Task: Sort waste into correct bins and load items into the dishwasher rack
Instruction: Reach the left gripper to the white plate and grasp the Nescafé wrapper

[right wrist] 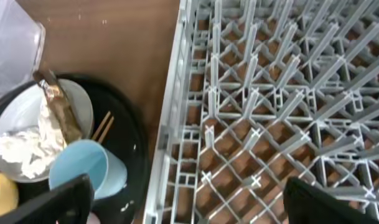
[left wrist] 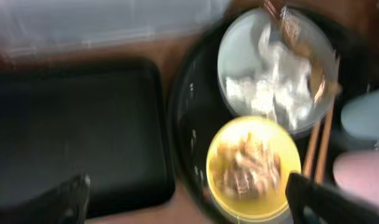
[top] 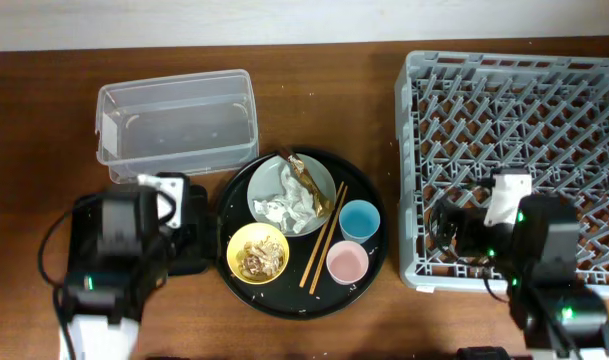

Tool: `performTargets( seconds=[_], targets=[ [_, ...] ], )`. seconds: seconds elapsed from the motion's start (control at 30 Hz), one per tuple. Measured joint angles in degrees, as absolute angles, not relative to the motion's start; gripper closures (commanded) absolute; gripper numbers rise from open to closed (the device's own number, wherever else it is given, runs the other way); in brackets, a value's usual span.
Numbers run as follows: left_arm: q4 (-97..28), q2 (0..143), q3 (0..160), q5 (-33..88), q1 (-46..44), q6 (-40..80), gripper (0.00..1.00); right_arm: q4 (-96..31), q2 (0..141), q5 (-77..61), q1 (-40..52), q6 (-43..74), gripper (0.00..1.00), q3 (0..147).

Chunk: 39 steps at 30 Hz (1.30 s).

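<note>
The round plate (top: 318,180) holds crumpled tissues (top: 287,200) and a brown-gold wrapper (top: 309,180). The yellow bowl (top: 257,252) holds food scraps (left wrist: 248,165). The blue cup (top: 359,220), pink cup (top: 347,262) and chopsticks (top: 322,250) lie beside them. The clear tub (top: 174,125) is at the back left, and the shallow black tray (left wrist: 77,130) is under my left arm. The rack (top: 514,100) is on the right. My left gripper (left wrist: 189,208) is open and empty, spanning the black tray's edge and the yellow bowl. My right gripper (right wrist: 189,205) is open and empty over the rack's left edge.
The dishes all sit on a large round black tray (top: 376,262) in the middle of the wooden table. In the right wrist view the blue cup (right wrist: 83,165) is just left of the rack wall (right wrist: 170,124).
</note>
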<state>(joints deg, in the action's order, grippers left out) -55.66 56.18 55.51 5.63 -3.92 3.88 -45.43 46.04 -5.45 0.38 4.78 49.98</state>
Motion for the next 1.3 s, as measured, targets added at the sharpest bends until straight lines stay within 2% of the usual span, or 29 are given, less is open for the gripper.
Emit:
performTargets(
  seconds=[0.1, 0.17, 0.3, 0.47, 0.6, 0.8, 0.9, 0.97, 1.13, 1.23, 1.27, 1.3],
  targets=[
    [-60.51, 64.07, 64.42, 7.11, -3.88, 3.88, 0.01, -49.32, 51.00, -5.43, 0.38, 4.75, 0.02, 53.91],
    [-58.13, 66.89, 66.08, 9.76, -3.88, 3.86, 0.01, -49.43, 51.59, -5.43, 0.38, 4.78, 0.02, 53.93],
    [-45.50, 70.67, 66.28, 12.99, -5.82, 3.88, 0.01, -49.95, 51.59, -5.43, 0.38, 4.75, 0.02, 54.04],
    [-34.44, 81.89, 66.39, 11.99, -16.47, 4.27, 0.02, -50.76, 51.59, -5.43, 0.38, 4.80, 0.02, 54.22],
    [-25.08, 93.97, 66.57, 11.79, -23.42, 9.76, 0.11, -50.87, 51.62, -5.43, 0.38, 4.78, 0.02, 54.22],
    [-17.56, 104.53, 66.65, 7.90, -26.35, 18.13, 0.11, -50.81, 51.59, -5.43, 0.38, 4.78, 0.02, 54.24],
    [-15.33, 107.15, 66.65, 6.98, -26.35, 19.29, 0.33, -50.83, 51.59, -5.43, 0.38, 4.80, 0.02, 54.24],
    [-13.98, 108.47, 66.65, 6.74, -26.35, 19.99, 0.43, -50.83, 51.59, -5.43, 0.38, 4.80, 0.02, 54.24],
    [-12.14, 108.57, 66.65, 6.59, -26.35, 20.45, 0.50, -50.83, 51.59, -5.43, 0.38, 4.78, 0.02, 54.24],
    [-11.75, 109.32, 66.65, 6.59, -26.35, 20.58, 0.63, -50.83, 51.59, -5.43, 0.38, 4.82, 0.02, 54.24],
    [-11.70, 109.43, 66.65, 6.57, -26.35, 20.69, 0.73, -50.83, 51.59, -5.43, 0.38, 4.80, 0.02, 54.24],
    [-10.85, 109.62, 66.65, 6.59, -26.35, 20.60, 0.75, -50.83, 51.59, -5.43, 0.38, 4.82, 0.02, 54.24]
  ],
)
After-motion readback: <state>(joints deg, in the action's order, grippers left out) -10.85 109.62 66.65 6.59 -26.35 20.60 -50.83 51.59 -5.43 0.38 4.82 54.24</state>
